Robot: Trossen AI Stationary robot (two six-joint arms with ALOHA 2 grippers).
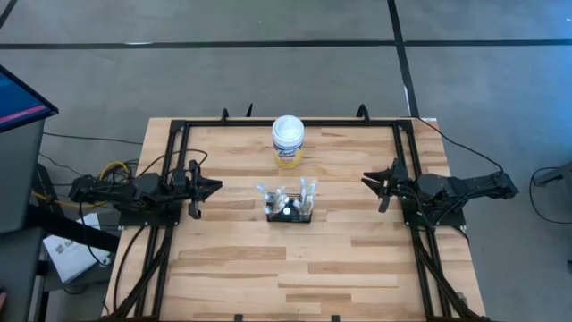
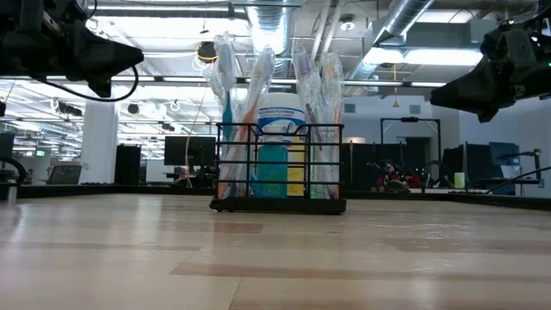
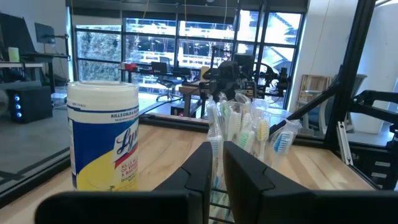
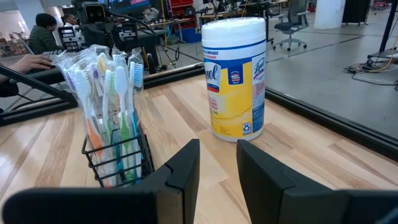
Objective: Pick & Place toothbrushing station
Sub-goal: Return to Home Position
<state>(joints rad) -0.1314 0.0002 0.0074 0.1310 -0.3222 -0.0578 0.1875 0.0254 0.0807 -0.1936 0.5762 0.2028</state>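
the holder [image 1: 289, 217], packed with toothbrushes [image 1: 284, 193], stands mid-table. the canister [image 1: 288, 142] is near, behind the holder. my left pincer [image 1: 213, 188] hangs well left of the holder, my right pincer [image 1: 368, 182] well right, both slightly parted and empty.

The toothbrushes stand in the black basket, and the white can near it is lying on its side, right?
Not quite: the toothbrushes do stand in the black mesh holder, but the white canister stands upright, as the right wrist view shows.
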